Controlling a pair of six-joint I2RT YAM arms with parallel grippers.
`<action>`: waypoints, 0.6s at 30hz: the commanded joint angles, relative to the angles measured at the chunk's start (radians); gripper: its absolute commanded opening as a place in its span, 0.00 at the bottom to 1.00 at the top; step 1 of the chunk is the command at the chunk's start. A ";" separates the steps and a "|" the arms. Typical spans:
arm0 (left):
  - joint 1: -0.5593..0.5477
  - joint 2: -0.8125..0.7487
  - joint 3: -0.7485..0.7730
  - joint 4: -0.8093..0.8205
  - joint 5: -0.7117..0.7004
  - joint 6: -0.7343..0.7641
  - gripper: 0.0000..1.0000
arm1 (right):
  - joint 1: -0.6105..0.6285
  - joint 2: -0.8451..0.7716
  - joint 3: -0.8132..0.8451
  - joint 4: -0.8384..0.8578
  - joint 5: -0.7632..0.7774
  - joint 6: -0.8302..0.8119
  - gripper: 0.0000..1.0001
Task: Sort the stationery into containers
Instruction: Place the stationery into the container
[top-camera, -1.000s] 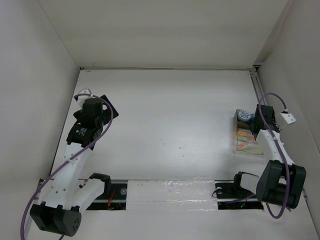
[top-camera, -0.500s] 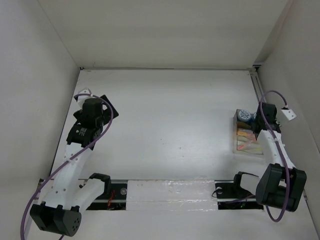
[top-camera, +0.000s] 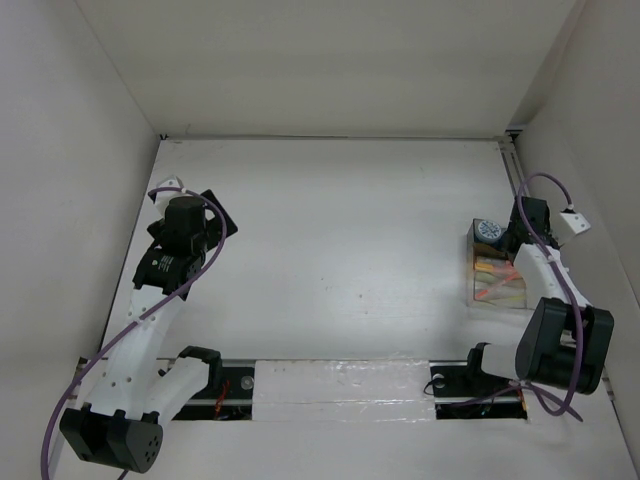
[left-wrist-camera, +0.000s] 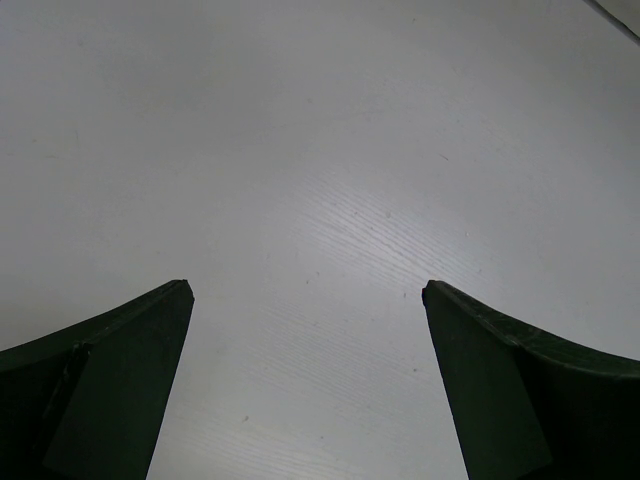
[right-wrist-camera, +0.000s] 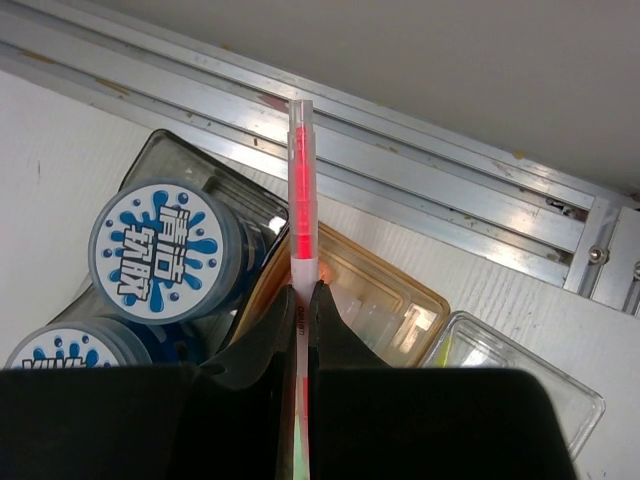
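Note:
My right gripper is shut on a thin red-pink pen, which points away over the clear compartment tray. Two blue-and-white rolls sit in the tray's left compartment. In the top view the tray lies at the table's right edge with a roll at its far end and orange and yellow markers inside; my right gripper hovers at its far right corner. My left gripper is open and empty over bare table, at the far left in the top view.
An aluminium rail runs along the table's right edge just beyond the tray, below the right wall. White walls close the table on the left, back and right.
The right arm has moved slightly farther out and turned at the tray's far corner, still holding the pen. The left arm has not moved.

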 joint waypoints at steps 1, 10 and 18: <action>-0.004 -0.017 0.020 0.027 0.010 0.014 1.00 | 0.001 0.007 0.006 0.003 0.062 0.030 0.00; -0.004 -0.017 0.020 0.027 0.010 0.014 1.00 | -0.008 -0.014 -0.003 -0.043 0.081 0.055 0.00; -0.004 -0.017 0.020 0.027 0.010 0.014 1.00 | -0.008 -0.016 -0.012 -0.052 0.081 0.067 0.00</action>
